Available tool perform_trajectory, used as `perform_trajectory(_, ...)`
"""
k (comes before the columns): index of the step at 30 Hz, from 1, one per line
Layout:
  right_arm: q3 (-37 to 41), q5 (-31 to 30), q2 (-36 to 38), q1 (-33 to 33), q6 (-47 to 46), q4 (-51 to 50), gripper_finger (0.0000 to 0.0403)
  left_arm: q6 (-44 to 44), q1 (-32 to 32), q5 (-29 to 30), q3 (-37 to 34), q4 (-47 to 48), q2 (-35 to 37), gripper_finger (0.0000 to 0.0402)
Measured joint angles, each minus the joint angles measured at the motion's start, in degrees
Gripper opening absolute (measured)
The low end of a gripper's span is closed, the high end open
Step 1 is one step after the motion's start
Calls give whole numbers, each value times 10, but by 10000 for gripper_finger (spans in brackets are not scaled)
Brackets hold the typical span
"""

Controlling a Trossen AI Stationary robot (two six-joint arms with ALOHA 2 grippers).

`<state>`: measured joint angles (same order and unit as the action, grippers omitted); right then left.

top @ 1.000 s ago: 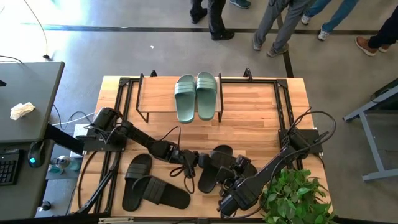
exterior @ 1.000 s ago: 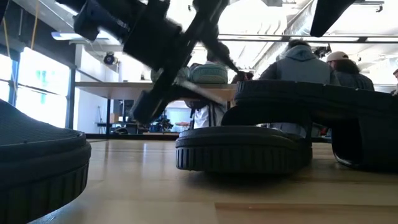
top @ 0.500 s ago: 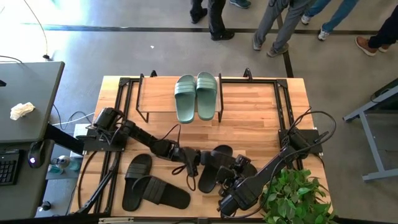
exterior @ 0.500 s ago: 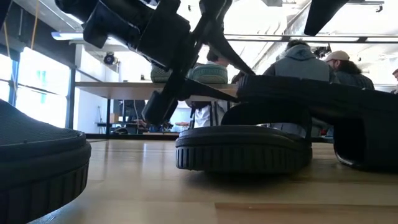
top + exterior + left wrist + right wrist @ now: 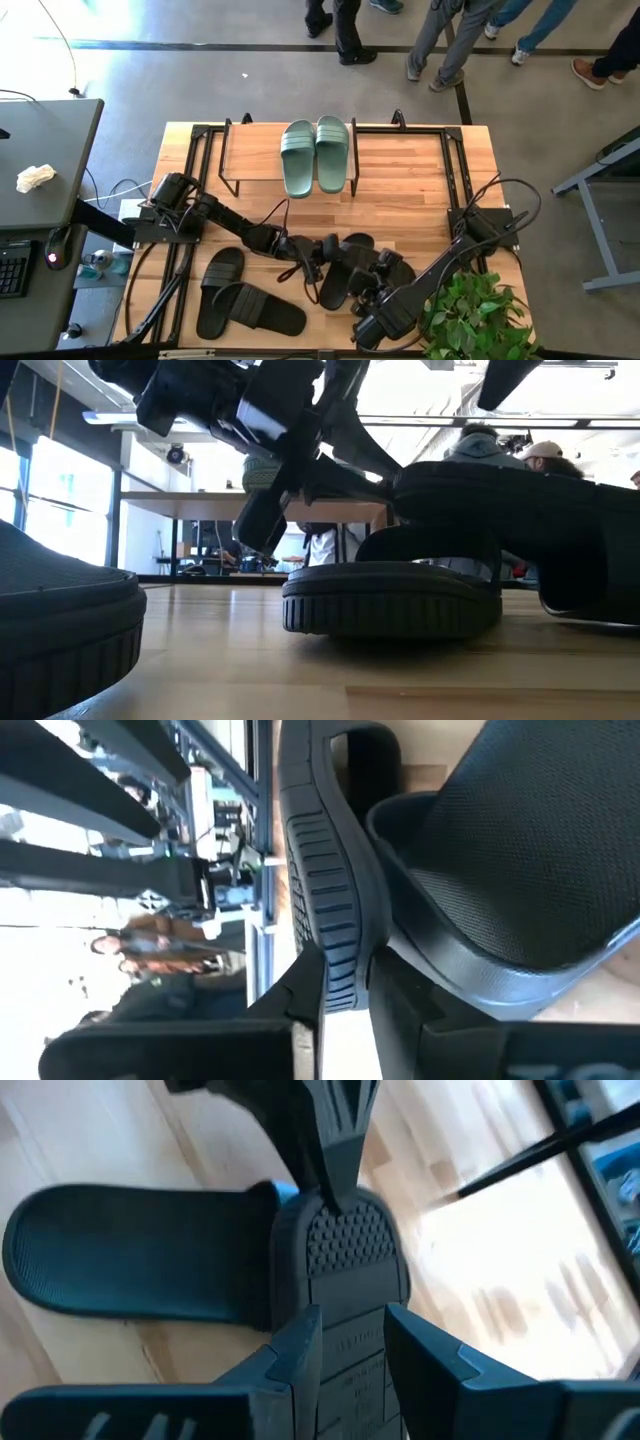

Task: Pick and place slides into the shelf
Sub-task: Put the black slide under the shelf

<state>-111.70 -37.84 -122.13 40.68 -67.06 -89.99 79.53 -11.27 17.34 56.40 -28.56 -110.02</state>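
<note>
Held slide: one black slide [image 5: 385,268] sits near the bench's front middle, held upside down between both hands; in the low view [image 5: 510,520] it hangs tilted above a second black slide [image 5: 390,598] that lies flat on the bench.
Left hand: the left hand [image 5: 327,251] reaches in from the left arm's base at the bench's left side; in its wrist view the two dark fingers [image 5: 310,990] are pressed onto the thin sole edge of the black slide [image 5: 320,890], pinching it.
Right hand: the right hand [image 5: 372,285] comes in from the front right, beside the plant; in its wrist view the fingers [image 5: 300,1345] close on either side of the same slide's end [image 5: 345,1270], pinching it too, with the left hand's tips meeting the slide from the far side.
Black slide beside it: lies flat, touching the held one [image 5: 338,270].
Other black pair: two slides lie at the front left, one upright in the picture [image 5: 218,280], one across [image 5: 265,310], just beside each other.
Green pair: both sage-green slides [image 5: 315,155] rest side by side at the shelf's right end.
Shelf: light plank on black legs [image 5: 250,155] at the bench's far side.
Bench: wooden top [image 5: 410,190].
Plant: green leaves at the front right corner [image 5: 480,315].
Room: people's legs on the floor beyond the bench [image 5: 440,40].
</note>
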Motion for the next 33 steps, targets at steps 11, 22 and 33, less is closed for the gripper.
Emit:
perform_trajectory(11, 0, -154, 0, 23, -6, 0, 103, -109, -13, 60, 0, 2, 42, 38)
perform_trajectory(22, 0, -343, 37, 24, -17, 0, 103, -284, -60, 193, 0, 92, 128, 35)
perform_trajectory(33, 0, -394, 98, 0, -43, 0, 103, -584, -167, 402, 0, 273, 228, 34)
